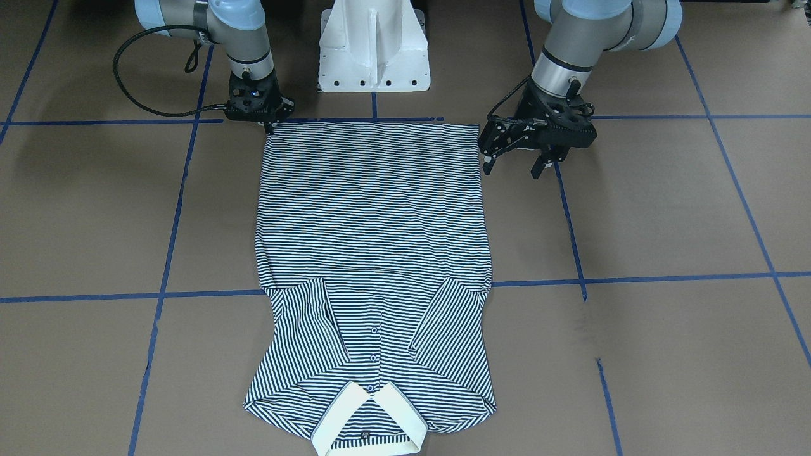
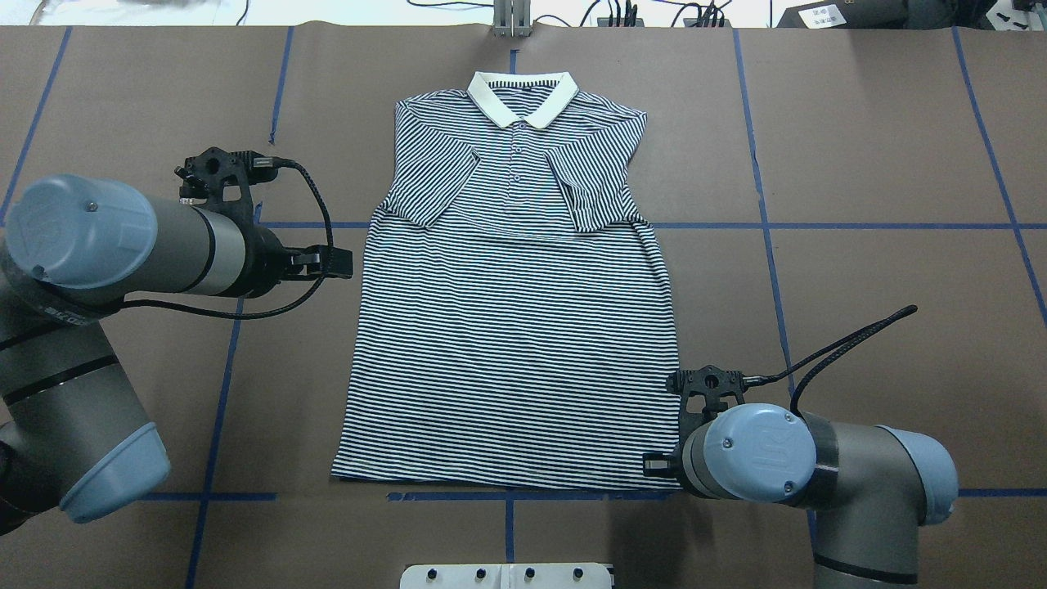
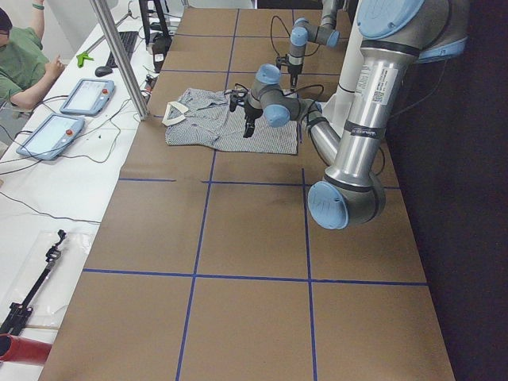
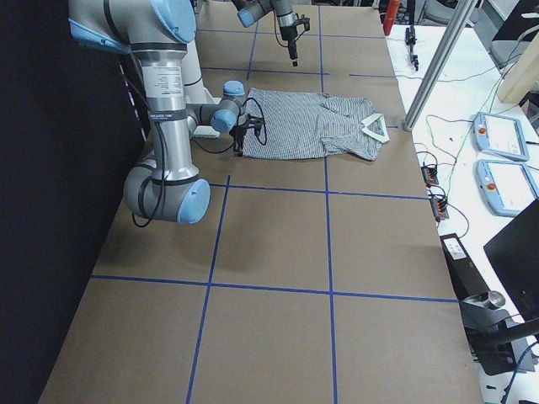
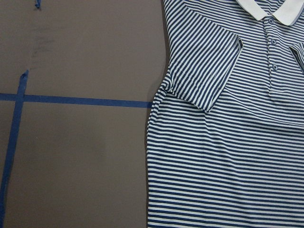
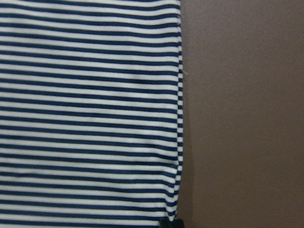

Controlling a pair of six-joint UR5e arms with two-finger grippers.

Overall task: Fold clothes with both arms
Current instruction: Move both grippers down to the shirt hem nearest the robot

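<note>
Right gripper (image 1: pixel 269 125): jaws drawn together, tips down at the hem corner of the polo shirt (image 2: pixel 515 343) on the robot's right. The right wrist view shows a dark tip at the cloth's side edge. Whether cloth is caught between the tips cannot be told.

Left gripper (image 1: pixel 512 172): jaws apart, nothing between them. It hangs just beside the shirt's other side edge, clear of the cloth. The left wrist view looks down on that edge and one sleeve.

Polo shirt: lies flat and face up at the middle of the table (image 2: pixel 859 245), with the hem towards the robot and the cream collar (image 2: pixel 522 98) at the far edge. Both short sleeves are folded inward over the chest, one on each side of the button placket. The body is smooth, with slight wrinkles below the sleeves.

Surroundings: blue tape lines (image 2: pixel 818 226) grid the brown table cover. The white pedestal base (image 1: pixel 374 50) stands just behind the hem, between the two arms.
</note>
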